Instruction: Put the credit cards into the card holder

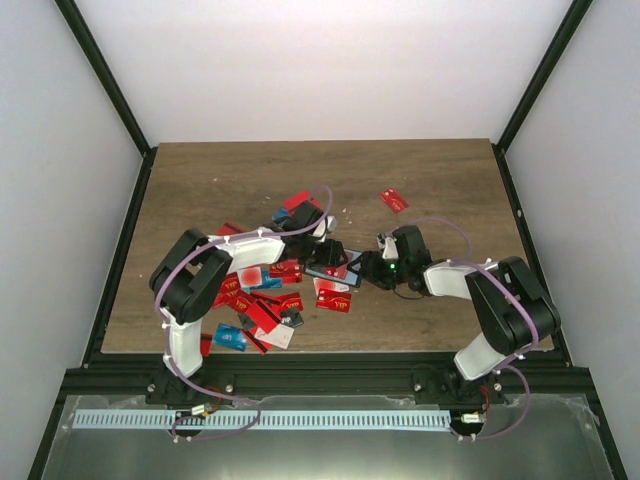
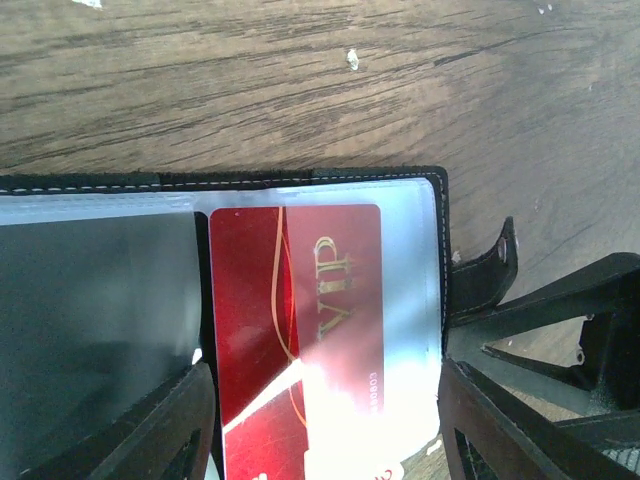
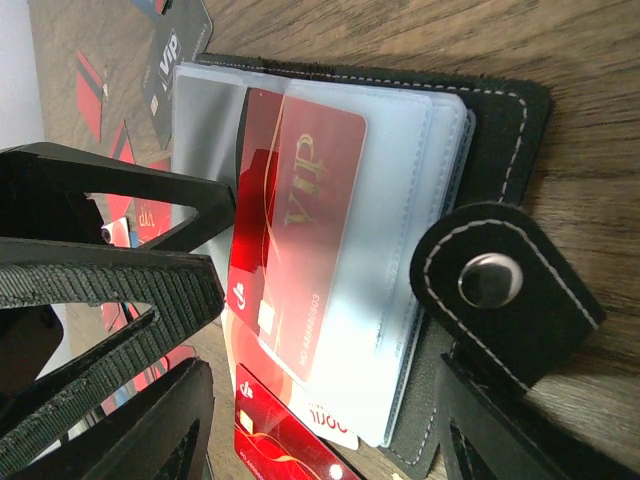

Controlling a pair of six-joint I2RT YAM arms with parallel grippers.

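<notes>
The black card holder (image 2: 300, 180) lies open on the table, clear pockets up, and also shows in the right wrist view (image 3: 500, 110) and the top view (image 1: 336, 263). A red VIP card (image 2: 290, 300) sits partly inside a pocket, its left side sticking out (image 3: 300, 230). My left gripper (image 2: 320, 430) is open, one finger on each side of that card. My right gripper (image 3: 320, 430) is open at the holder's edge, its right finger by the snap tab (image 3: 500, 290). Many red and blue credit cards (image 1: 262, 298) lie scattered to the left.
One red card (image 1: 394, 200) lies alone at the back right. More red cards (image 3: 280, 440) lie under the holder's near edge. Both grippers (image 1: 325, 250) (image 1: 368, 268) meet over the holder at mid-table. Black frame rails border the wooden table (image 1: 450, 190).
</notes>
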